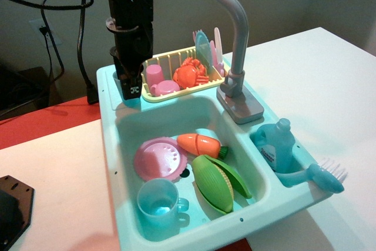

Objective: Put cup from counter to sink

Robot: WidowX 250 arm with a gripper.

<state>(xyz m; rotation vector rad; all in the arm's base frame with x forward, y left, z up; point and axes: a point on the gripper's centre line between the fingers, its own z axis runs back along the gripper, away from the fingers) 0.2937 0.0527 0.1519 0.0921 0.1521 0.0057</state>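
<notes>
My gripper (130,89) hangs from the black arm over the pale-teal counter (110,99) at the back left corner of the sink unit. Its fingers are open around the small blue cup (125,85). The cup shows light blue below them and still rests on the ledge. The gripper stands at the back left rim of the sink (176,113), next to the yellow dish rack.
The yellow dish rack (170,57) holds a pink cup (154,76) and an orange crab (189,73). The grey faucet (235,33) rises at the back right. The basin holds a pink plate (157,160), carrot (198,143), corn (214,181) and pale-blue mug (157,199).
</notes>
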